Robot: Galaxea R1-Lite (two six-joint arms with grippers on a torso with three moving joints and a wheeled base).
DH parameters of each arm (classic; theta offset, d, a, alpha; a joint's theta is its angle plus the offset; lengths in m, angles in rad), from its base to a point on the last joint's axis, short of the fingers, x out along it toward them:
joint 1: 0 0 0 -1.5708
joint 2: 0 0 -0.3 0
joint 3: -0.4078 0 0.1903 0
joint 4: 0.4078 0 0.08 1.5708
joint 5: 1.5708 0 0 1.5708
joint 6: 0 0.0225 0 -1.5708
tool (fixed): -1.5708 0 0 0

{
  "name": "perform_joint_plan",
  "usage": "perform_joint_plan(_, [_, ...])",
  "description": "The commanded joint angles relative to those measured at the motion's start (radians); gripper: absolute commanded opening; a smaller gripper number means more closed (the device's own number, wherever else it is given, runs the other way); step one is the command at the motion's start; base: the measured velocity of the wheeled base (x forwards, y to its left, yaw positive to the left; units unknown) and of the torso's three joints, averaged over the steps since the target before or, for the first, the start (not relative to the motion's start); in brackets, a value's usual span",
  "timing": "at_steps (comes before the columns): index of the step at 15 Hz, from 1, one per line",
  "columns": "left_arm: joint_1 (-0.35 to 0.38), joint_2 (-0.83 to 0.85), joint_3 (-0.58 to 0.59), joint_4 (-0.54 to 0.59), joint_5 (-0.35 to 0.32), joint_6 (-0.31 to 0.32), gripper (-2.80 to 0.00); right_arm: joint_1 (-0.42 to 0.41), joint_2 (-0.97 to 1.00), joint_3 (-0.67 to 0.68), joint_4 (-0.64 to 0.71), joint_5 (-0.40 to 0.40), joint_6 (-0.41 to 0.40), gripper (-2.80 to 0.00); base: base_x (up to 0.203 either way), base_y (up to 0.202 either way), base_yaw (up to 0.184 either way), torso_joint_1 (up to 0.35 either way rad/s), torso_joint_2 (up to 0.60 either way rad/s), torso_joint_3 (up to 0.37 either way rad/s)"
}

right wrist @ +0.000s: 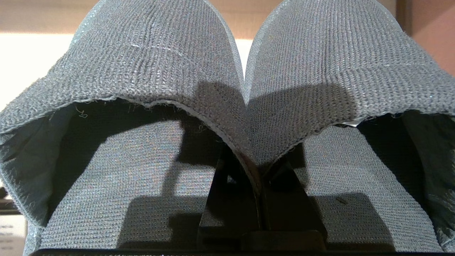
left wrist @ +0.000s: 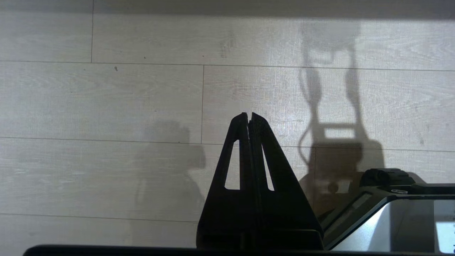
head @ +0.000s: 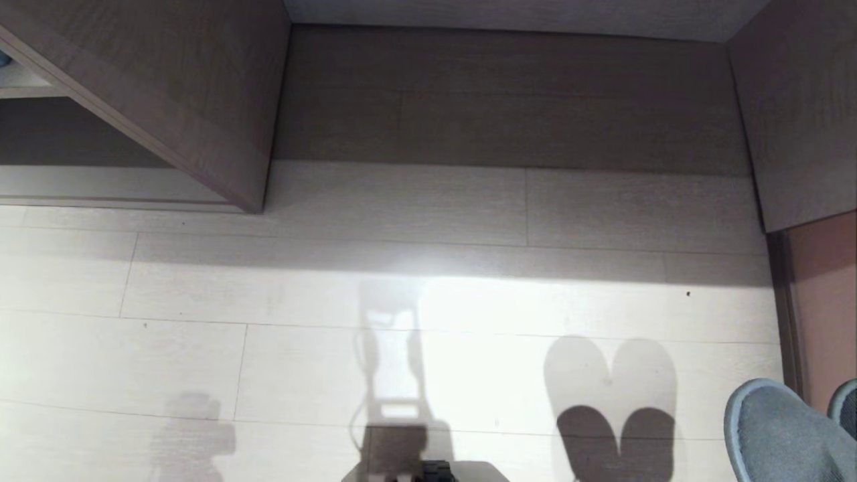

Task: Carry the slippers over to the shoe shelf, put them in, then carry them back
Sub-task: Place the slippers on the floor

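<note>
The slippers (right wrist: 149,71) are a grey knit pair, side by side, filling the right wrist view. My right gripper (right wrist: 258,169) is shut on the inner edges of both uppers where they meet, its fingertips hidden under the fabric. In the head view the slippers (head: 770,428) hang at the lower right, above the floor. The shoe shelf (head: 509,100) is the low taupe wood-grain cubby at the left, with a slanting divider panel (head: 201,100) on its right. My left gripper (left wrist: 249,115) is shut and holds nothing, over the pale floor.
Pale plank floor (head: 335,301) lies between me and the shelf, with the slippers' shadow (head: 612,402) on it. A taupe side panel (head: 797,120) and a pinkish-brown surface (head: 823,301) close off the right. My own base (left wrist: 391,213) shows low in the left wrist view.
</note>
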Motion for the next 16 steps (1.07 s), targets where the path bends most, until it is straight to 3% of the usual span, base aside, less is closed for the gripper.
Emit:
perform_joint_plan(1, [0.000, -0.004, 0.000, 0.000, 0.000, 0.000, -2.80, 0.000, 0.002, 0.000, 0.000, 0.000, -0.008, -2.80, 0.000, 0.000, 0.000, 0.004, 0.00, -0.193])
perform_joint_plan(16, [0.000, -0.009, 0.001, -0.001, 0.000, 0.000, -2.80, 0.000, 0.002, 0.000, 0.003, 0.014, -0.033, -2.80, 0.000, 0.000, 0.000, 0.003, 0.00, -0.197])
